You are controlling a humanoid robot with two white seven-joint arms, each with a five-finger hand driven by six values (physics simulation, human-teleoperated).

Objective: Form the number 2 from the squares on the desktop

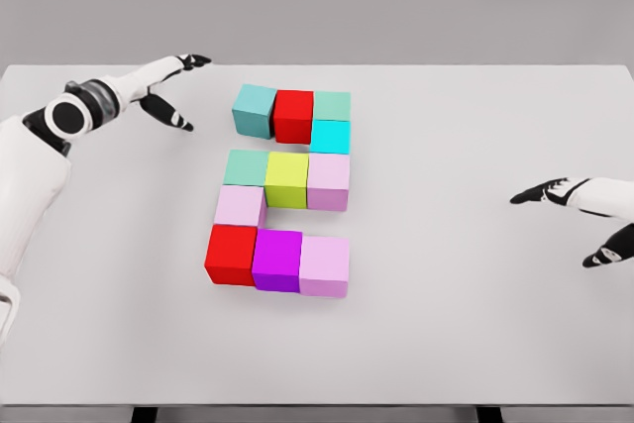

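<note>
1. We have our left hand up over the far left of the white table, fingers stretched long toward the far edge and the thumb dropped well away from them. It is wide open, holding nothing and touching no block.
2. Our right hand hangs at the right edge of the view, fingers reaching left, thumb hanging low and apart. This one is spread wide too, empty, and well apart from the blocks.
3. In the middle of the table the blocks sit packed together in the shape of a 2.
4. Top row: a teal block, a red block and a pale green block, side by side and touching.
5. Just under the pale green one, on the right, there is a cyan block.
6. Middle row: a sea-green block, a yellow-green block and a pale pink block.
7. Below on the left, a light pink block links down to the bottom row.
8. Bottom row: a second red block, a magenta block and a lilac block, all touching.
</note>
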